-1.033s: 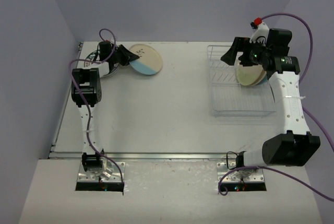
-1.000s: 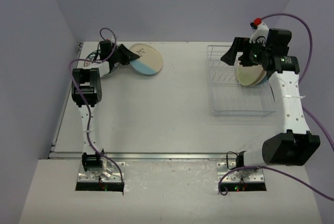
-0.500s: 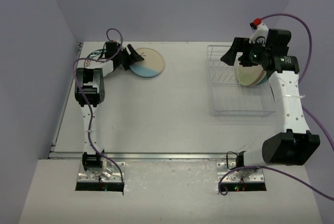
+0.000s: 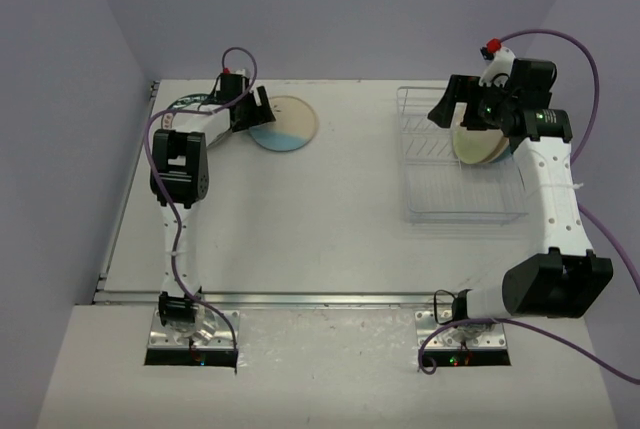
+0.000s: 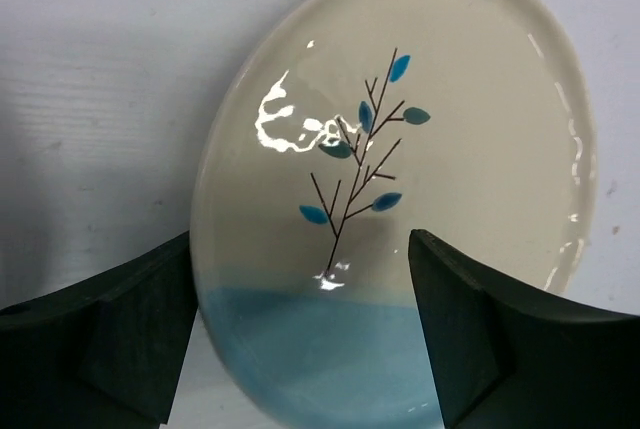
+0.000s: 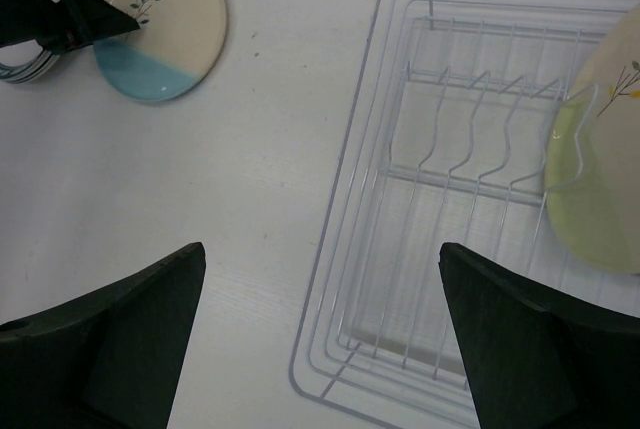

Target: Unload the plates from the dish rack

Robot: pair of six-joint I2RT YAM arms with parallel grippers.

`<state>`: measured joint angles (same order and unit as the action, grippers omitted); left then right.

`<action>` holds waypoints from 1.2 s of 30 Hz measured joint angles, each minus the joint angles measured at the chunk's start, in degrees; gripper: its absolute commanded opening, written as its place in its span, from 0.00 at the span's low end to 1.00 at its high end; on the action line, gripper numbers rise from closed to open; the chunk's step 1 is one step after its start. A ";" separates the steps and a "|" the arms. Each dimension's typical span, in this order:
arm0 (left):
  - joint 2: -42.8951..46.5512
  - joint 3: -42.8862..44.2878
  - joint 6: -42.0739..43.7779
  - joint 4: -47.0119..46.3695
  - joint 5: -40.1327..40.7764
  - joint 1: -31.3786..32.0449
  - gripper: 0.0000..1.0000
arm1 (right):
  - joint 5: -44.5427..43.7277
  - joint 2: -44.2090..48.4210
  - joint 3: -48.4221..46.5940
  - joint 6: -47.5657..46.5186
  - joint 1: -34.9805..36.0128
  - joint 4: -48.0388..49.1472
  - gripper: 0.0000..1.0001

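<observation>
left gripper [image 5: 300,244]: jaws wide apart, holding nothing. its two fingers stand either side of the near edge of the blue-and-cream plate [image 4: 285,123], which lies flat on the table [image 4: 330,219] at about 11 o'clock in the top view. whether a finger touches the rim i cannot tell. right gripper [image 6: 322,259]: jaws fully spread, empty, hovering over the dish rack [image 4: 465,211] at about 2 o'clock on the table. a cream plate [image 6: 600,179] leans among the wire dividers on the rack's 3 o'clock side. judged step: left arm is done setting down, right arm is lining up on the next plate. risks: if the left arm pulls away low, a finger could snag the plate's rim and slide or tip it into the striped plate [image 4: 183,104] just beside it at 9 o'clock. on the right, the wide fingers could strike the wire rails on the way down. the glazed rim could slip from a shallow pinch. the plate could also catch a divider while rising and drag the light rack along. count: two arms, two grippers, one rack. at least five plates seen, two on the table and three in the rack. a bluish sliver behind the cream plate, under the right arm, is one of those in the rack. the striped plate is partly hidden by the left arm, so anything stacked there is not countable.
</observation>
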<state>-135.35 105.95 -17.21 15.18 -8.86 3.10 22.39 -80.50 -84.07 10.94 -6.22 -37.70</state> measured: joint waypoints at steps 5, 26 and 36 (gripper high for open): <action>1.87 0.00 3.67 2.91 5.17 0.31 0.80 | -1.82 0.20 0.04 -0.01 0.00 0.86 0.99; 52.76 -23.52 27.34 -4.26 -2.34 14.75 0.76 | -14.98 -5.23 -1.03 -6.02 -4.92 2.53 0.88; 55.43 -31.02 27.36 -1.39 1.72 14.04 0.77 | -15.32 -11.37 -6.41 -9.11 -8.76 1.03 0.87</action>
<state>-79.92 74.93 10.15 13.79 -7.15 17.15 7.07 -91.87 -90.48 1.83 -14.98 -36.67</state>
